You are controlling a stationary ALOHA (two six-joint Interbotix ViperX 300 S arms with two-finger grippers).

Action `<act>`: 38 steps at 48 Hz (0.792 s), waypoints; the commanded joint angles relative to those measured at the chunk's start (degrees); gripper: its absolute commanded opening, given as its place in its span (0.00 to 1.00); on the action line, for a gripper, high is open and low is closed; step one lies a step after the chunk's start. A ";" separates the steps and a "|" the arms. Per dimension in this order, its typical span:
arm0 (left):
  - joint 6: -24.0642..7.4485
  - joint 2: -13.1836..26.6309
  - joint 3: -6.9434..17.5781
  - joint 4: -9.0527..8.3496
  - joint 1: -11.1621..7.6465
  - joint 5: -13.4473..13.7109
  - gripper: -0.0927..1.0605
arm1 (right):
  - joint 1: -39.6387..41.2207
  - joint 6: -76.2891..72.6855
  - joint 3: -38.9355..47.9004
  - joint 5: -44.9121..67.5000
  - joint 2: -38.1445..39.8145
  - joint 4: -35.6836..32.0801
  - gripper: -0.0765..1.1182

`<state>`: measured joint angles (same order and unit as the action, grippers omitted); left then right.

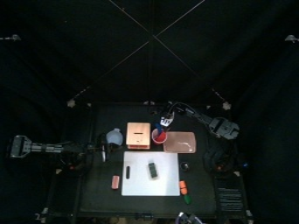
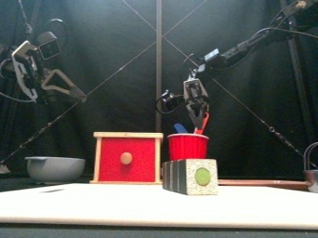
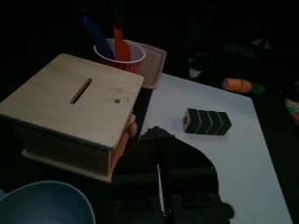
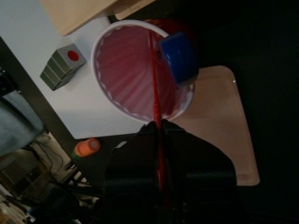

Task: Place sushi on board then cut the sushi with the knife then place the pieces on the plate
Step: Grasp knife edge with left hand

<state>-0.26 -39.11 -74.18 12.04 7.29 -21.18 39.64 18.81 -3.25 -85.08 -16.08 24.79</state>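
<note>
The toy sushi roll [image 1: 153, 168] lies on the white cutting board [image 1: 140, 188], at the near middle of the table [image 1: 93, 197]. So the first step looks done. The roll is in one piece, so no cut has been made yet.

The right end effector [image 2: 195, 100] hangs over the red cup [image 2: 188, 149], which stands behind the board, just right of the wooden box [image 2: 128, 158]. It looks clenched on the top of the red knife [image 4: 160, 105]. The lower end of the knife is down in the cup, next to the blue knife [image 4: 176, 54]. I think the step now is getting the knife out.

The left end effector [image 3: 162, 149] rests at the left side of the table, near the blue-grey bowl [image 2: 55, 167]. I cannot tell if it is released or clenched.

The pink tray [image 1: 184, 143] is at the far right, behind the board, with nothing on it. Left to do: lift the knife, cut the roll, and put the pieces on the tray.
</note>
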 commanded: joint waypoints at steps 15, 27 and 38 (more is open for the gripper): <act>-0.09 0.09 0.62 -0.09 0.09 -0.35 0.08 | 0.44 0.00 -0.44 -0.70 6.33 -0.09 0.40; 0.00 0.09 0.70 -0.09 0.09 -0.35 0.08 | 0.53 0.00 -0.09 -1.23 9.49 -0.09 0.40; -0.09 0.09 0.79 -0.09 0.00 -0.35 0.08 | 1.67 0.09 1.41 -1.67 12.83 -0.18 0.40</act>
<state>-0.26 -39.11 -74.27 12.04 7.29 -21.18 40.61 18.72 -1.76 -86.48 -6.59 24.43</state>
